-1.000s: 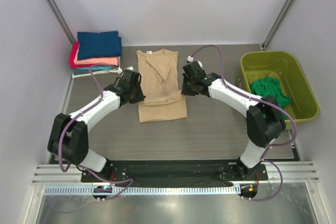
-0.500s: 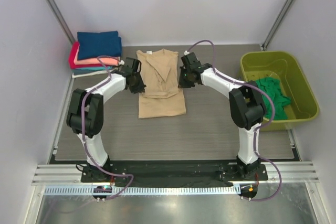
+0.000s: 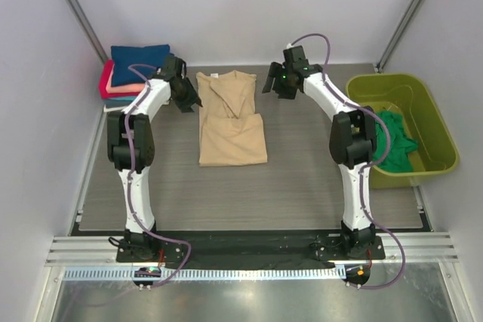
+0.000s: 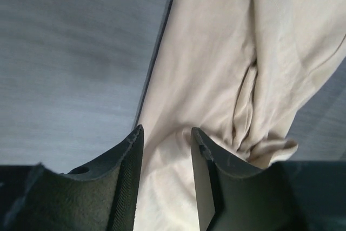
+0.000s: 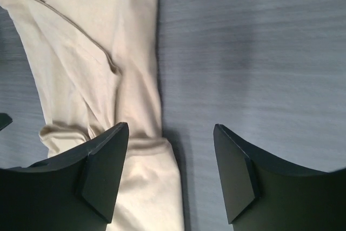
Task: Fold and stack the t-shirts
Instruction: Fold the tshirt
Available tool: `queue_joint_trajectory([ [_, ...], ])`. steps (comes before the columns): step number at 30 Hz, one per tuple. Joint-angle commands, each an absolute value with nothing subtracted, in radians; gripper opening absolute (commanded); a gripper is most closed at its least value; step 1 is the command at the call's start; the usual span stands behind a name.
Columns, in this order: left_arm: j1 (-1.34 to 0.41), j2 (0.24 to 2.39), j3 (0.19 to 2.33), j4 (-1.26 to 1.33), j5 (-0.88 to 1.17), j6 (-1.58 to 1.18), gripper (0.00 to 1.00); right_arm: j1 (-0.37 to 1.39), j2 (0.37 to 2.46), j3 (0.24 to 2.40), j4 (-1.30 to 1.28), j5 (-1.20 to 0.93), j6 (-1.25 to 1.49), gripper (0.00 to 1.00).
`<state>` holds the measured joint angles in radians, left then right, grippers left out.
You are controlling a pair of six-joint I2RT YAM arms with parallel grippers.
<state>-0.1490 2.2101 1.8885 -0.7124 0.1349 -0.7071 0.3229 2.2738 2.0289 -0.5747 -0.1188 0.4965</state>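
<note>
— Both arms are reaching farther back than a second ago, with the left gripper [image 3: 186,97] and right gripper [image 3: 275,85] flanking the tan beige cotton t-shirt [image 3: 230,126].
— Are they gripping it?
— No, both are standing spread and empty. It is lying folded on the grey table [image 3: 302,179].

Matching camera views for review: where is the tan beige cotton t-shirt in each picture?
Top external: tan beige cotton t-shirt, centre, slightly towards the far side.
Left wrist: t-shirt fills the right half.
Right wrist: t-shirt fills the left half.
Shared landmark: grey wood-grain tabletop along its edge.
</note>
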Motion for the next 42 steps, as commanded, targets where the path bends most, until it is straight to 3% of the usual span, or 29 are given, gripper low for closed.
queue_joint_trajectory([
  [1, -0.169, 2.025, 1.702, -0.684, 0.178, -0.736, 0.42, 0.342, 2.079, 1.900, -0.577, -0.153, 0.471, 0.70],
  [5, -0.202, 1.823, 1.450, -0.594, 0.147, -0.735, 0.42, 0.347, 1.919, 1.546, -0.459, -0.186, 0.500, 0.70],
  [11, -0.281, 1.623, 1.090, -0.463, 0.074, -0.750, 0.43, 0.414, 1.769, 1.234, -0.345, -0.281, 0.528, 0.71],
  [16, -0.296, 1.481, 0.887, -0.353, 0.071, -0.776, 0.53, 0.457, 1.741, 1.100, -0.278, -0.291, 0.551, 0.70],
  [23, -0.296, 1.486, 0.770, -0.267, 0.078, -0.790, 0.56, 0.472, 1.759, 1.006, -0.216, -0.299, 0.555, 0.67],
  [36, -0.296, 1.502, 0.683, -0.134, 0.074, -0.827, 0.53, 0.472, 1.775, 0.922, -0.147, -0.308, 0.561, 0.42],
  [41, -0.296, 1.517, 0.667, -0.091, 0.097, -0.833, 0.42, 0.472, 1.793, 0.899, -0.118, -0.339, 0.561, 0.23],
  [42, -0.299, 1.520, 0.666, -0.074, 0.113, -0.833, 0.30, 0.472, 1.793, 0.891, -0.112, -0.344, 0.560, 0.20],
])
